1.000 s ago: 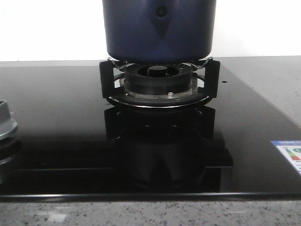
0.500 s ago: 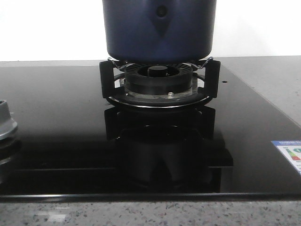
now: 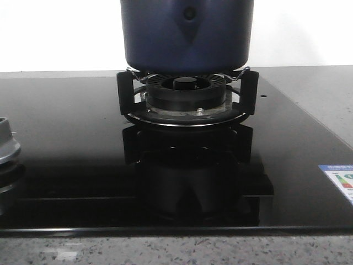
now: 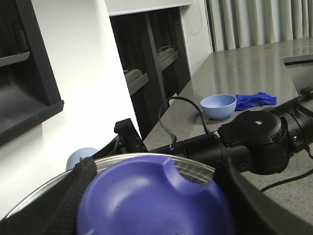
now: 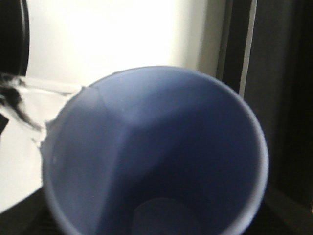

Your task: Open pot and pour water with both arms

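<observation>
The dark navy pot (image 3: pixel 187 38) stands on the black burner stand (image 3: pixel 187 102) at the back centre; its top is cut off by the frame. In the left wrist view my left gripper (image 4: pixel 156 205) is shut on a rounded purple-blue lid knob (image 4: pixel 146 196), with the lid's metal rim (image 4: pixel 195 169) behind it. In the right wrist view my right gripper (image 5: pixel 156 220) holds a blue cup (image 5: pixel 156 156), seen from its open mouth; the fingers are hidden. The right arm (image 4: pixel 254 139) and the pale cup (image 4: pixel 80 156) also show in the left wrist view.
A black glass hob (image 3: pixel 83 165) fills the foreground, with a small grey control knob (image 3: pixel 6 144) at its left edge and a label (image 3: pixel 341 179) at the right. A blue bowl (image 4: pixel 218 105) and a blue cloth (image 4: pixel 254 100) lie on the grey counter. Dark shelves (image 4: pixel 146 63) stand behind.
</observation>
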